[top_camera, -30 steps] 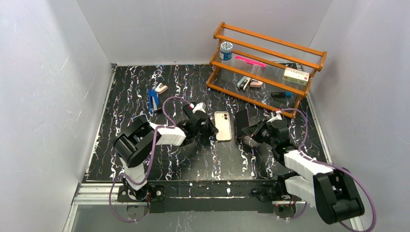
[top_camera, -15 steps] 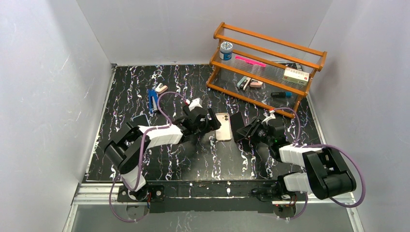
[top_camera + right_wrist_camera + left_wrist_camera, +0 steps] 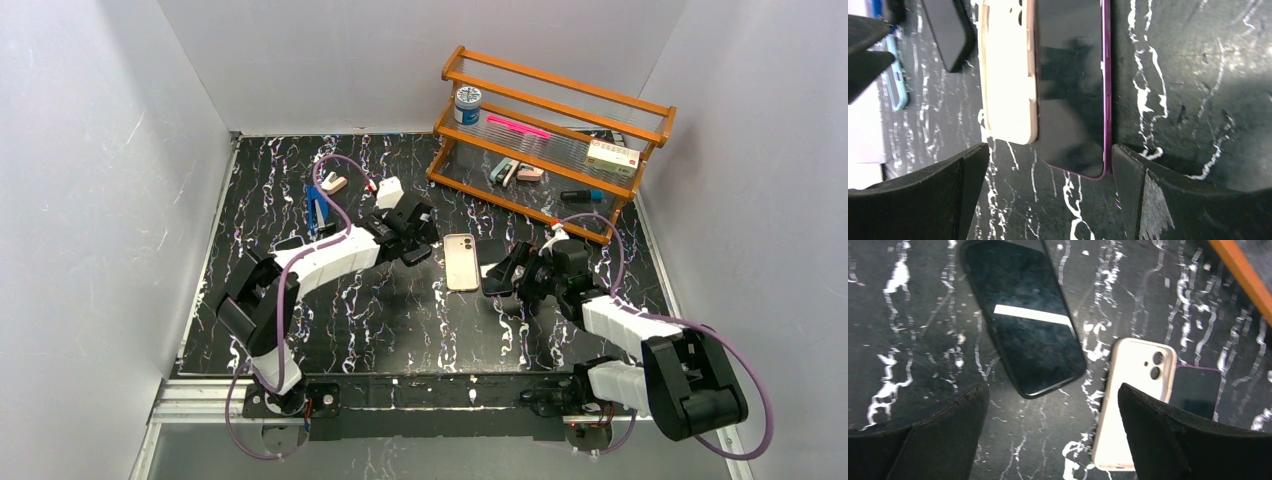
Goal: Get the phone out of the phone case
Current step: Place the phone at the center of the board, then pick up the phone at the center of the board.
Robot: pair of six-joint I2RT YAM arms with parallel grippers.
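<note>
A cream phone case (image 3: 460, 262) lies back up at mid-table, its camera cut-outs showing (image 3: 1135, 410); I cannot tell whether anything is inside it. Touching its right side lies a dark phone (image 3: 491, 266) with a purple rim (image 3: 1070, 85), flat on the table. My left gripper (image 3: 412, 236) hovers open just left of the case, nothing between its fingers (image 3: 1053, 435). From the right, my right gripper (image 3: 512, 276) stands open, low at the phone's near end (image 3: 1048, 195); its right finger is against the purple corner.
A black phone or case (image 3: 1023, 335) lies left of the cream one. A wooden rack (image 3: 550, 150) with small items stands at the back right. A blue object (image 3: 317, 206) lies at the back left. White walls close three sides.
Both grippers went from shut to open. The left arm stretched farther up the table; the right gripper stayed at the purple-rimmed phone, which now lies against the cream case.
</note>
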